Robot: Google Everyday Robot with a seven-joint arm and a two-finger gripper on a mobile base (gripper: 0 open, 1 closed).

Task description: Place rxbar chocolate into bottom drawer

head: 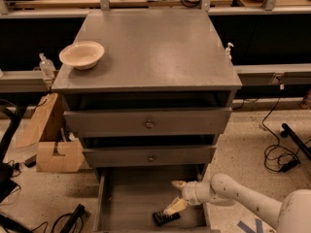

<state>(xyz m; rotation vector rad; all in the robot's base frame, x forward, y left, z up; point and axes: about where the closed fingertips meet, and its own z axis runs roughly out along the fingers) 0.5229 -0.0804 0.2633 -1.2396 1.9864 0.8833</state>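
Observation:
The bottom drawer (129, 195) stands pulled out at the base of the grey cabinet, with its grey floor showing. The rxbar chocolate (165, 217), a small dark bar, lies flat on the drawer floor near the front right. My gripper (176, 195) reaches in from the right on a white arm and hovers just above and behind the bar. Its pale fingers are spread apart and hold nothing. One fingertip (174, 207) points down, close to the bar.
A cream bowl (81, 55) sits on the cabinet top (155, 47) at the left. Two upper drawers with knobs (149, 124) are slightly out above the open one. A cardboard box (53, 154) stands on the floor at the left, and cables (279, 154) lie at the right.

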